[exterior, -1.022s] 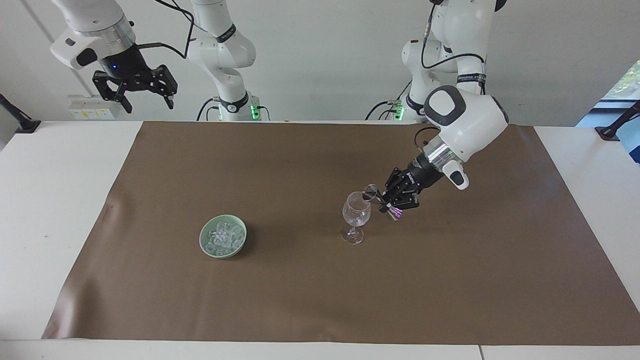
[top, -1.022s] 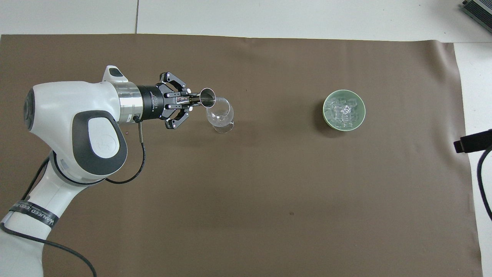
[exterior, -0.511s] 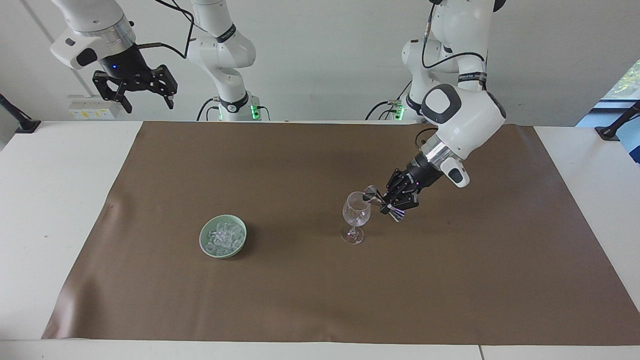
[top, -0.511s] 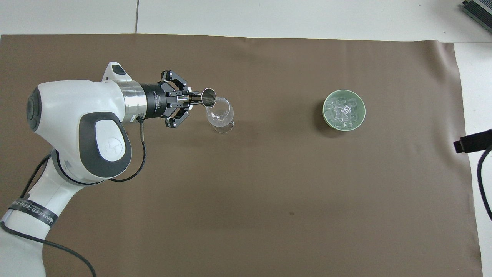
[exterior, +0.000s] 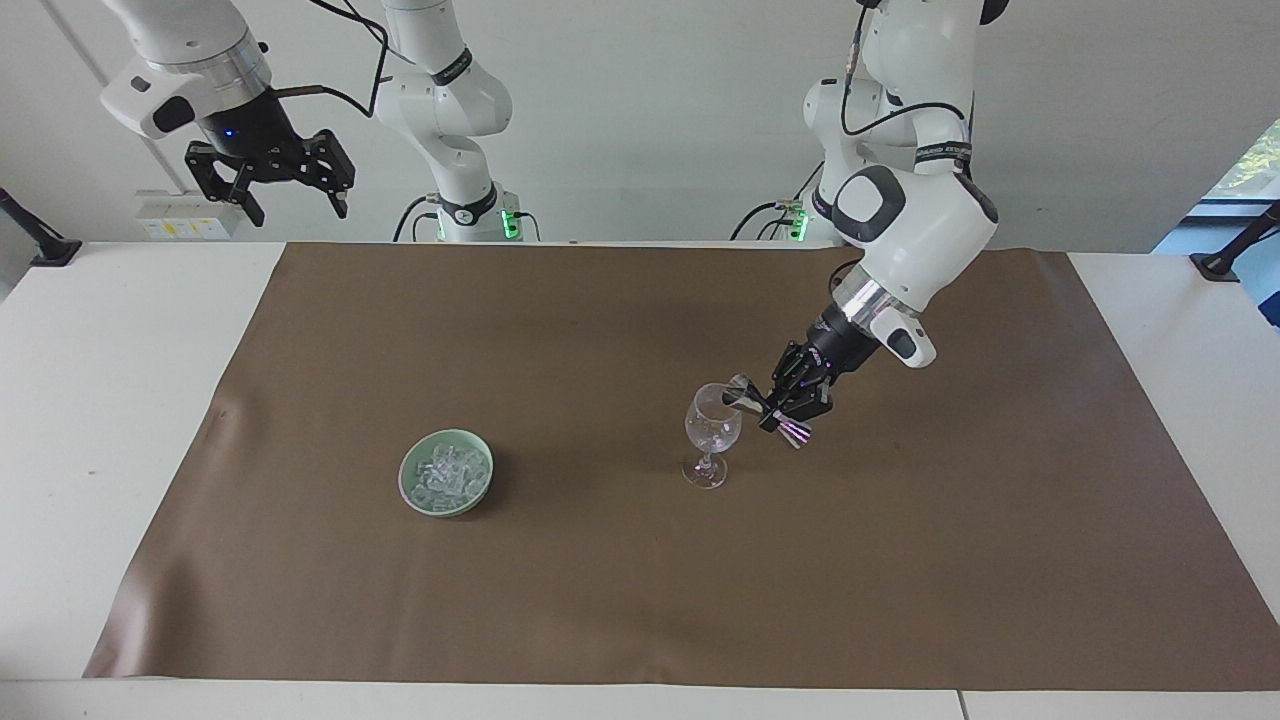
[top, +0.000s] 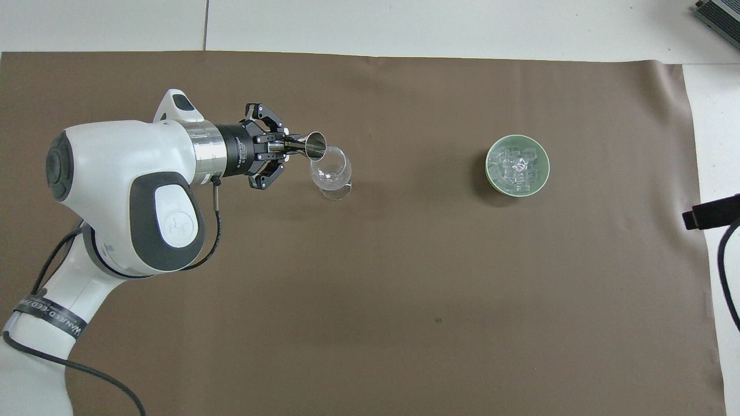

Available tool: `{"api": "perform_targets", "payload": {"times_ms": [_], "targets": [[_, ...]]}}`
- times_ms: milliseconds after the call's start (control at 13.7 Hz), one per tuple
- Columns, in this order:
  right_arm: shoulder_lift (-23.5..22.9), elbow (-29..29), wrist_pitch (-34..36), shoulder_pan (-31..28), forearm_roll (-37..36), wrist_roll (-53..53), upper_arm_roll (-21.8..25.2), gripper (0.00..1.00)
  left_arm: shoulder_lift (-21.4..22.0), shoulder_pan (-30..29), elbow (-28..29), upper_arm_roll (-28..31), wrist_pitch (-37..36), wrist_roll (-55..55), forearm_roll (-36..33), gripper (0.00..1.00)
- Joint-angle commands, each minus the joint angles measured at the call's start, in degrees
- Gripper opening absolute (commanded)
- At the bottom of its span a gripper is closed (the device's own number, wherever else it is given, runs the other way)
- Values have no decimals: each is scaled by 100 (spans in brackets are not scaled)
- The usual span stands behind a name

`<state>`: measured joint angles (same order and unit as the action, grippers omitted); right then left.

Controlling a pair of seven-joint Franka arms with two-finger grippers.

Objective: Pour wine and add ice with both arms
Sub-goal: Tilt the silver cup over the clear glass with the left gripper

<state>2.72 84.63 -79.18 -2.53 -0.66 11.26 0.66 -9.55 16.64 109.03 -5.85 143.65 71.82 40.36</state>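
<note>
Pouring into the glass; tip-over is my main worry.

My left gripper is clamped shut on a small metal measuring cup, tilted with its mouth at the rim of the wine glass. If I push the cup lower or sideways it could knock the tall, narrow-footed glass over, or wine could run outside the rim onto the brown mat. The ice sits in a green bowl, well apart, toward the right arm's end. My right gripper waits, jaws open, high above the table edge.
</note>
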Motion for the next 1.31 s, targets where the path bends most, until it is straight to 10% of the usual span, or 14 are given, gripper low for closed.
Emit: {"api": "perform_targets", "payload": {"times_ms": [0, 1241], "targets": [[71, 97, -45, -20, 101, -80, -13, 100, 41, 137, 13, 102, 137, 139, -239, 0], [71, 106, -45, -20, 101, -80, -13, 100, 23, 243, 13, 102, 339, 139, -1135, 0]]}}
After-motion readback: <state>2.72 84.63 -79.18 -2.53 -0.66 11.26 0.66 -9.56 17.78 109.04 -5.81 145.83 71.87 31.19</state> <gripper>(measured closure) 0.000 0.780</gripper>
